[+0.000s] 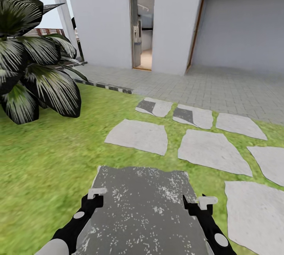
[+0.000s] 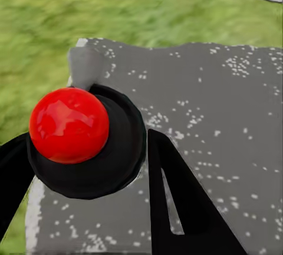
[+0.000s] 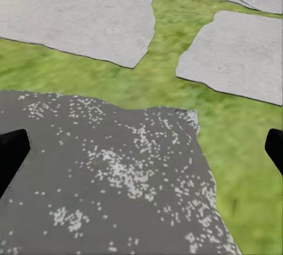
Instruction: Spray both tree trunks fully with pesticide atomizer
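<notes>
The pesticide atomizer (image 2: 71,125), a black body with a shiny red ball on top, sits between the black fingers of my left gripper (image 2: 85,149), which is shut on it. In the head view my left gripper (image 1: 96,196) hangs low over the left edge of a dark grey stone slab (image 1: 142,207). Fine whitish specks dot that slab. My right gripper (image 1: 201,201) is over the slab's right edge, open, with nothing between its fingers (image 3: 12,151). The garden lawn (image 1: 47,160) lies all around.
A big dark-leaved plant (image 1: 31,73) stands at the left. Pale stepping stones (image 1: 211,150) lead over the grass to a paved terrace (image 1: 221,85) and a white house with an open doorway (image 1: 142,30). A bit of brown fence (image 1: 43,31) shows far left.
</notes>
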